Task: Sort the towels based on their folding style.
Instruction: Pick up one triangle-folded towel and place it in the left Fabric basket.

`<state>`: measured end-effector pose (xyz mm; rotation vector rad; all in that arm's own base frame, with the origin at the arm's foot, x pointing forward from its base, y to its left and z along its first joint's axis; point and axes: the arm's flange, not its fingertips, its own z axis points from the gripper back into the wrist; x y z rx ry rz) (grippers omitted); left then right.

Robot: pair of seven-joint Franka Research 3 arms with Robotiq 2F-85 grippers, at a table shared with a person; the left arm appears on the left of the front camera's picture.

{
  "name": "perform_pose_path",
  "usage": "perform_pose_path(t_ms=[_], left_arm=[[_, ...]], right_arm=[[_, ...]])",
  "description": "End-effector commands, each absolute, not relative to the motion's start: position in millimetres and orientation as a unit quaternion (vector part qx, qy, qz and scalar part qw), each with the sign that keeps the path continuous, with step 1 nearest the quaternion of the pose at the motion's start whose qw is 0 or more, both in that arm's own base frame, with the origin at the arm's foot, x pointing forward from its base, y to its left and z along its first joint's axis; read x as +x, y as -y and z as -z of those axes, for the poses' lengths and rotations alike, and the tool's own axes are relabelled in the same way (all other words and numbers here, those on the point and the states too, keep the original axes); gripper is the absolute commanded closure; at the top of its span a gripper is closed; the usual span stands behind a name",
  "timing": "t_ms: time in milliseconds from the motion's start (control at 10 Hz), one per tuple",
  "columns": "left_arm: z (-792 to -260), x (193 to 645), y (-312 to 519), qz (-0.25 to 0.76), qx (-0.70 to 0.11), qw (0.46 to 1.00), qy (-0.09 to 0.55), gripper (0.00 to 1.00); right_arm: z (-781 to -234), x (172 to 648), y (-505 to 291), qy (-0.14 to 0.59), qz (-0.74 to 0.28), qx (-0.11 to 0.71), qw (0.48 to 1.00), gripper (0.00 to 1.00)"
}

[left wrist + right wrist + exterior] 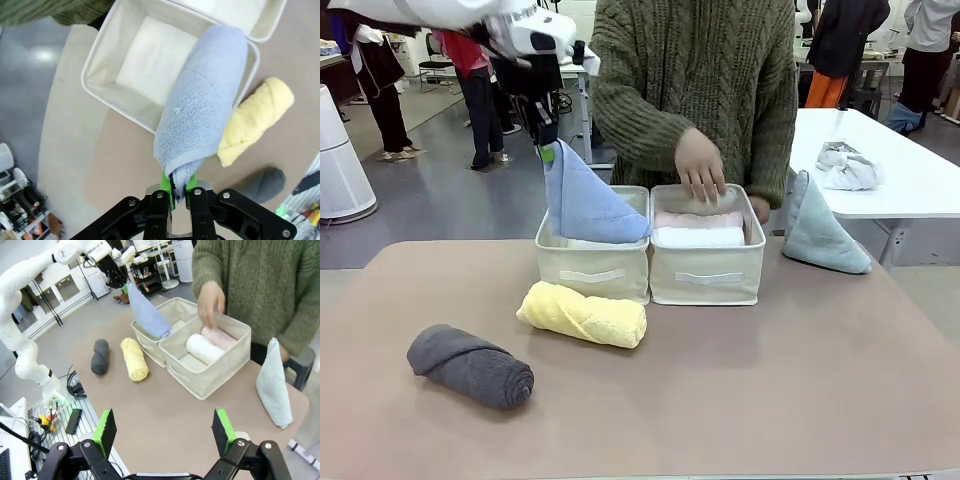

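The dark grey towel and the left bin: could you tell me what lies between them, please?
The yellow towel lies there, seen in the front view.

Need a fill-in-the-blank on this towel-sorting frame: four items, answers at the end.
1. The left claw pinches the tip of the cone towel coloured ____.
2. The right bin holds the pink roll and the ____ roll.
3. On the table, the dark grey roll lies beside the ____ roll.
4. The right claw is ____.
Answers: light blue; white; yellow; open.
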<state>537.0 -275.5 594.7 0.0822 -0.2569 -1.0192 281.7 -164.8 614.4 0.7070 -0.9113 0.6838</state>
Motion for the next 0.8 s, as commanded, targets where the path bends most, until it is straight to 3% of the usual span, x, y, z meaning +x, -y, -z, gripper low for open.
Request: perform_pose_path(t_ms=[0,700], left_arm=[[-566,520,270,0.483,0.076,0.861,0.143,0.88],[-508,507,262,0.499,0.127,0.850,0.112,0.88]], right_arm=[[-614,283,165,0.431,-0.320,0.335,0.774,0.00],[-614,283,165,0.431,-0.320,0.335,0.774,0.00]])
